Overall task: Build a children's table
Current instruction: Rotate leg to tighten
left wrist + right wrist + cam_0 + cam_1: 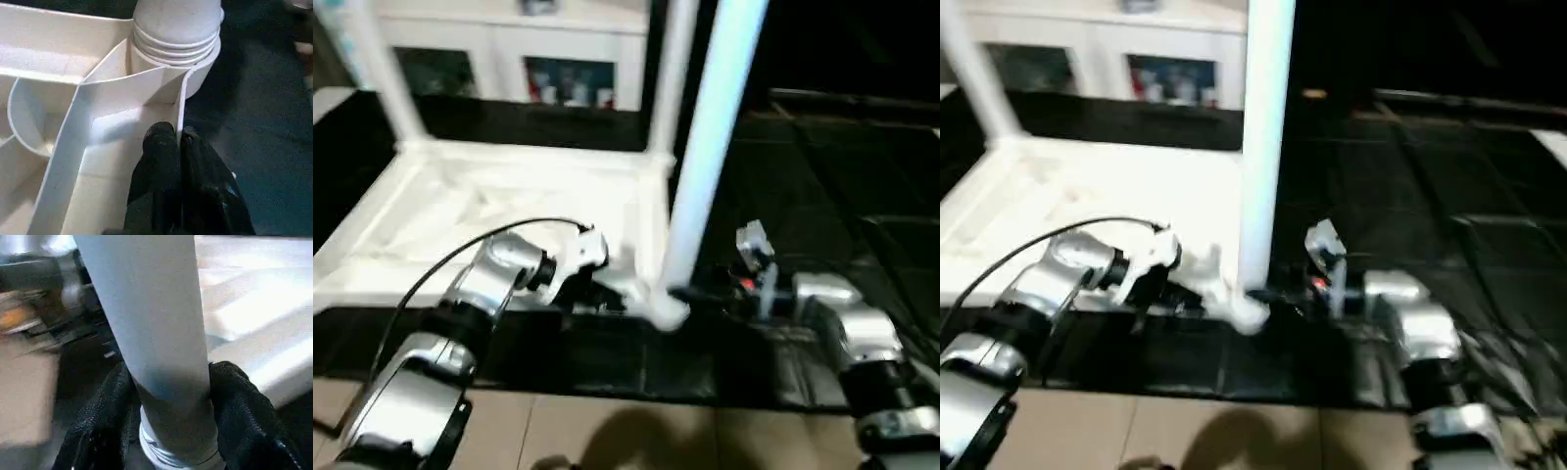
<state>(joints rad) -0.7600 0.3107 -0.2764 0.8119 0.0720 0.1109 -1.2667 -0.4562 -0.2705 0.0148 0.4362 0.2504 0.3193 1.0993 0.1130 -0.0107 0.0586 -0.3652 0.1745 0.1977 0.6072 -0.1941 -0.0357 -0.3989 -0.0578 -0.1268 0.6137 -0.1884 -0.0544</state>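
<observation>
Both black two-fingered grippers work at one corner socket of the white plastic square tabletop (499,211), which lies ribbed underside up on the dark floor mat (822,196). At that near corner, the right gripper (166,396) has its fingers pressed on either side of the long tapered white tube leg (710,147) standing upright in the socket. Just beside the socket, the left gripper (177,142) is pinched together on the tabletop's thin rim wall. Two more white legs (382,73) stand at the far corners.

white table top (499,211) upside down on dark floor, ribs up, three tapered legs (710,147) upright in corner sockets
</observation>
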